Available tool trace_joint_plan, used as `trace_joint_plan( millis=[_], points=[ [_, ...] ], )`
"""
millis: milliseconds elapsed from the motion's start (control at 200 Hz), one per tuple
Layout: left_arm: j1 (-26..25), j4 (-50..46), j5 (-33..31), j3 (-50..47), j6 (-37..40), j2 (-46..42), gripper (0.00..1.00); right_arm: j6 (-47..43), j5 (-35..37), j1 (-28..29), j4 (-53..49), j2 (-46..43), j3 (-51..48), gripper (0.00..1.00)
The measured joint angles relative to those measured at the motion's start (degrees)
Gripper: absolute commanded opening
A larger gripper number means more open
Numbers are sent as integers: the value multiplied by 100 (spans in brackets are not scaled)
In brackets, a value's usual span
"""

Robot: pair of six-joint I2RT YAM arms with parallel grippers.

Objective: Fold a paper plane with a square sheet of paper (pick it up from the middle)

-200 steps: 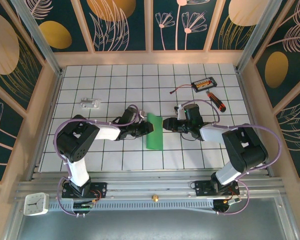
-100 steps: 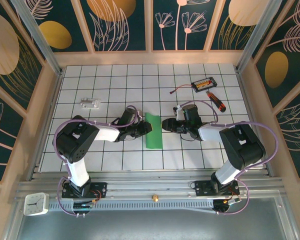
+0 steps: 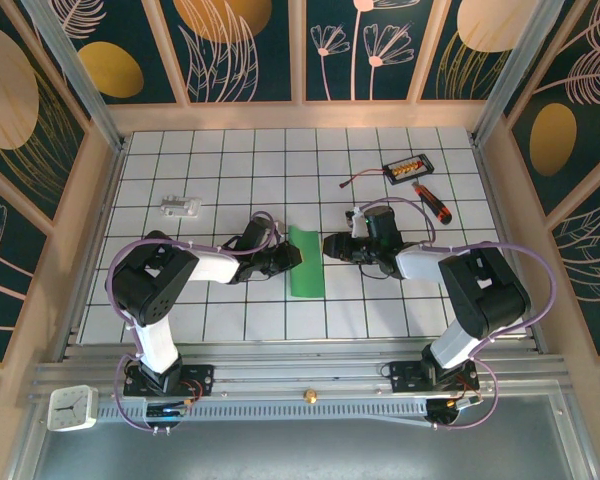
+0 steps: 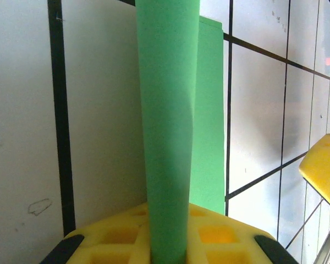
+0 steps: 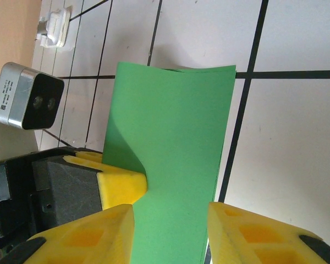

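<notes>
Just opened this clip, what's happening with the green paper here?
The left gripper is pinching a raised layer along the left edge of the square sheet of paper, already folded into a narrow strip on the tiled table. The right gripper sits at the opposite edge with its jaws open, gripping nothing. No plane shape yet.

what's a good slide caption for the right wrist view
right gripper open beside the folded green paper, left gripper pinching its raised edge

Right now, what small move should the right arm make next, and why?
Probably close the jaws of the right gripper: they stand open just off one edge of the folded bright-green paper sheet, whose opposite edge the left gripper pinches.
</notes>
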Motion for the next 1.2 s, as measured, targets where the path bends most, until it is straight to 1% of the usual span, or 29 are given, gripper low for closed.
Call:
trace_joint_plan(
  millis=[400, 490, 606, 736, 886, 1051, 1201],
  points=[
    [0, -70, -83, 0, 68, 0, 10, -42, 50, -2, -83, 0, 2, 40],
    [2, -122, -50, 48, 177, 22, 10, -44, 94, -2, -85, 0, 2, 39],
    [39, -299, 138, 177, 446, 72, 10, -44, 122, -15, -85, -17, -28, 39],
    [94, -568, 415, 369, 868, 151, 10, -85, 138, -87, -160, -251, -254, 38],
    [109, -981, 546, 697, 1274, 293, 12, -98, 120, -111, -184, -597, -560, 37],
    [109, -1198, 544, 828, 1329, 328, 15, 162, -20, -70, 66, -636, -804, 36],
    [107, -1185, 518, 828, 1235, 326, 17, 483, -66, 192, 444, -479, -844, 34]
  ],
)
